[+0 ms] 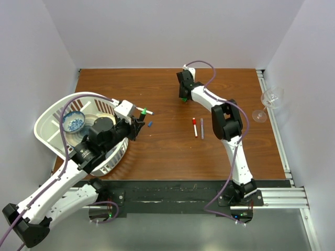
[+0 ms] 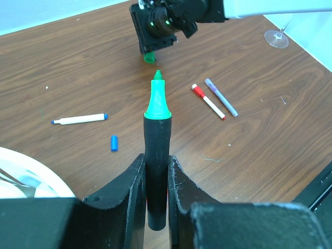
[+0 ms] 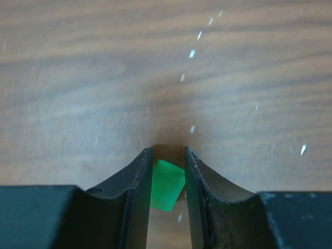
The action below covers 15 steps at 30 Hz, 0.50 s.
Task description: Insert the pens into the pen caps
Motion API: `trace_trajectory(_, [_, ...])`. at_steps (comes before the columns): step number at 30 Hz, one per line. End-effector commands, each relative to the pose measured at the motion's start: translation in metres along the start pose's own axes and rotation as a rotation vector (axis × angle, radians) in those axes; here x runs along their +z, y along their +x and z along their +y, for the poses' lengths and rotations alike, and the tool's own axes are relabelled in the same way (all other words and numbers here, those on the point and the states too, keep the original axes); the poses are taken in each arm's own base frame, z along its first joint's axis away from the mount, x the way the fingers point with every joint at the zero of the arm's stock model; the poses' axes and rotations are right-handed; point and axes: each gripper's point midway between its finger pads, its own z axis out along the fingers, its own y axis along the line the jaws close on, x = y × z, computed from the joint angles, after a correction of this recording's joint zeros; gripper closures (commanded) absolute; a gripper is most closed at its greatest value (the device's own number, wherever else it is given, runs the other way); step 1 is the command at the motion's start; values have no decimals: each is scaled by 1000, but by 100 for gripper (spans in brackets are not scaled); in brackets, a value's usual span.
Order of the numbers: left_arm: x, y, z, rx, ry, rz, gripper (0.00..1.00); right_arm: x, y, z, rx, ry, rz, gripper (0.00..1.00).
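Observation:
My left gripper (image 2: 156,158) is shut on the barrel of the short black marker (image 2: 156,140), whose green tip (image 2: 157,98) points away over the table. In the top view this gripper (image 1: 140,121) is beside the basket. A thin white pen (image 2: 79,119) and a blue cap (image 2: 114,142) lie just past it on the left. My right gripper (image 1: 183,98) reaches down at the table's far middle. Its jaws (image 3: 168,150) press on both sides of the small green cap (image 3: 167,184), which sits tilted on the wood. A white pen with a red end (image 1: 194,126) lies mid-table.
A violet-grey pen (image 1: 202,128) lies next to the red-ended one. A white basket (image 1: 49,120) holding a blue-patterned bowl (image 1: 74,122) stands at the left. A wine glass (image 1: 269,102) stands at the right edge, on the metal rail.

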Motion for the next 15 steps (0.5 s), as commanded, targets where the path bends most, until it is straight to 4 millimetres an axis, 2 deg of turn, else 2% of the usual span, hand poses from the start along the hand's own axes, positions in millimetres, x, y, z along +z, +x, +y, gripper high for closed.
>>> trace_trajectory(1, [-2,-8,6,14,-28,-46,100,-38,13,15,-90,-61,39,67])
trace_trajectory(2, [-3,-8,6,13,-29,-47,100,-42,19,17,-103,-66,48,67])
trace_trajectory(3, [-4,-10,7,13,-32,-51,100,-54,15,18,-109,-76,39,67])
trace_trajectory(4, [-4,-9,7,13,-35,-50,100,-57,33,19,-132,-78,67,67])
trace_trajectory(12, [-11,-14,11,6,-55,-82,100,-107,83,25,-241,-129,130,67])
trace_trajectory(13, [-11,-15,11,4,-57,-84,100,-112,96,24,-257,-135,157,67])
trace_trajectory(15, [-12,-15,12,2,-58,-85,100,-126,99,25,-252,-155,160,65])
